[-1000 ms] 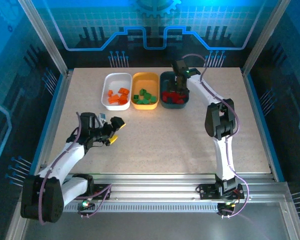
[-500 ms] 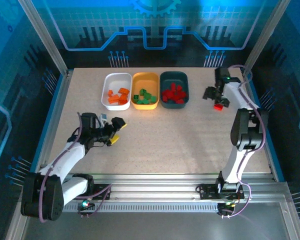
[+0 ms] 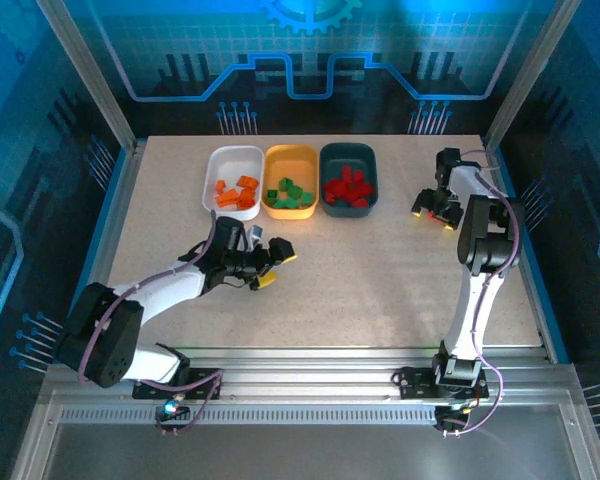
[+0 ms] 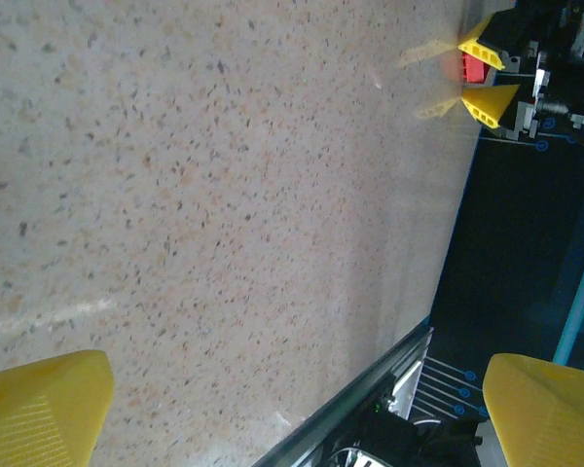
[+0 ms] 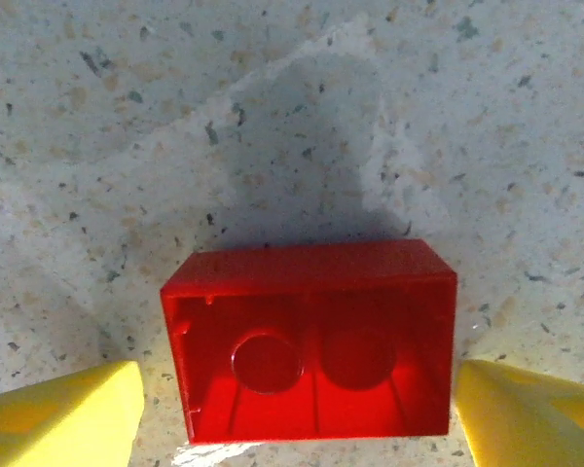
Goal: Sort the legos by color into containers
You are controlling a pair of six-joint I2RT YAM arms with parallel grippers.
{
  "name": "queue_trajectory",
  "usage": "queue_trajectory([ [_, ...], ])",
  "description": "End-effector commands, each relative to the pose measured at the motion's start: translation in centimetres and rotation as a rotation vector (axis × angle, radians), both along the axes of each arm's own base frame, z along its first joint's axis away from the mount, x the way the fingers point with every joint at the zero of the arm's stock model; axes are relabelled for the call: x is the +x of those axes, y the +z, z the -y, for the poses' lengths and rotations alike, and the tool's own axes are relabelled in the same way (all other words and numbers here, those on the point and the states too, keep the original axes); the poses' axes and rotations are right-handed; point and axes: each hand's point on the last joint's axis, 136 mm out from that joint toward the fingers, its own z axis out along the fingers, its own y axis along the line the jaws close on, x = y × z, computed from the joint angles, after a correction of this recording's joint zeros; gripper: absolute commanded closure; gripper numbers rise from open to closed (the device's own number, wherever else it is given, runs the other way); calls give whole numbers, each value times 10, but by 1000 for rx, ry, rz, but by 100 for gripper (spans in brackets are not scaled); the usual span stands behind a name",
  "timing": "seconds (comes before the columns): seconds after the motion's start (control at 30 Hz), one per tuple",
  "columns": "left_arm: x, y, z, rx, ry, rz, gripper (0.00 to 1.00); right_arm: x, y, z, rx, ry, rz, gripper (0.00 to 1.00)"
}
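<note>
A red lego brick lies hollow side up on the table at the right. My right gripper is open and straddles it, one yellow fingertip on each side; the right one almost touches, the left leaves a small gap. The left wrist view shows this brick far off. My left gripper hovers open over bare table near the middle, holding nothing. At the back stand the white tray with orange bricks, the orange-yellow tray with green bricks and the dark teal tray with red bricks.
The three trays sit side by side at the back centre. The table's right edge runs close beside the right gripper. A metal rail borders the near edge by the arm bases.
My right gripper left the teal tray, swung to the right side and came down around the red brick. My left gripper moved right toward the table's middle.
</note>
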Motion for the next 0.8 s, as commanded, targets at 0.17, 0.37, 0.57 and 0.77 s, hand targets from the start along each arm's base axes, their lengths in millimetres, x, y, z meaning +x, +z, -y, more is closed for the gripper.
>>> queue_trajectory([
  [0.17, 18, 7, 9, 8, 3, 25, 1, 18, -5, 9, 32, -16, 34, 25],
  [0.37, 24, 4, 12, 13, 1, 10, 1, 21, -5, 7, 45, -12, 58, 50],
  [0.57, 30, 12, 8, 27, -2, 31, 1, 18, 31, -12, 59, 14, 164, 57],
  [0.77, 58, 7, -53, -157, 212, -41, 1, 22, 95, -116, 28, 227, 341, 57],
])
